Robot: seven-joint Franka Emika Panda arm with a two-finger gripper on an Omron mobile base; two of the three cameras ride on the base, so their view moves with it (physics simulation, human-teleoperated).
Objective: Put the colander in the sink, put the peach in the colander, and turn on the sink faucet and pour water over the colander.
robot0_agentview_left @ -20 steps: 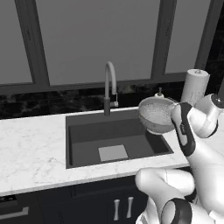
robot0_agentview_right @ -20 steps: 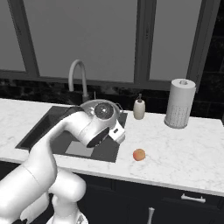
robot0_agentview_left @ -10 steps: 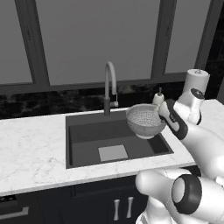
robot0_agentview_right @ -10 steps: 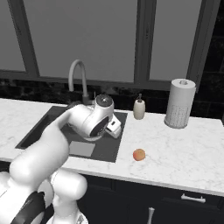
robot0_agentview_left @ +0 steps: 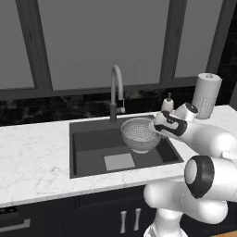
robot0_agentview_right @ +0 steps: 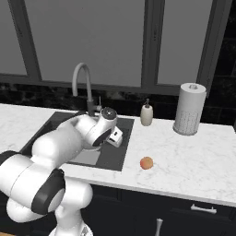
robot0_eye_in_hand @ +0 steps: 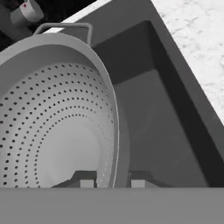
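While my arm reaches out over the basin, the white marble surface (robot0_agentview_left: 32, 157) runs off to my left with the sink (robot0_agentview_left: 88, 143) set into it, its lighter drain plate (robot0_agentview_left: 119, 162) on the dark floor. Behind the basin stands the sink faucet (robot0_agentview_left: 115, 90), its arched spout curving forward over the sink. Just right of the drain plate hangs the colander (robot0_agentview_left: 140, 134), above the sink floor, upright, its open side up. My tool (robot0_eye_in_hand: 112, 181) is closed tight on the colander's rim at its right side: in the hand view one fingertip sits inside the perforated wall and the other outside it. A small rim handle shows at the far edge of the bowl. Further right, the soap dispenser (robot0_agentview_right: 147, 114) stands behind the sink's right corner. The peach (robot0_agentview_right: 146, 162) lies on the surface to the right of the sink, well apart from the colander. A paper towel roll (robot0_agentview_right: 188, 108) stands farthest right, near the back wall.
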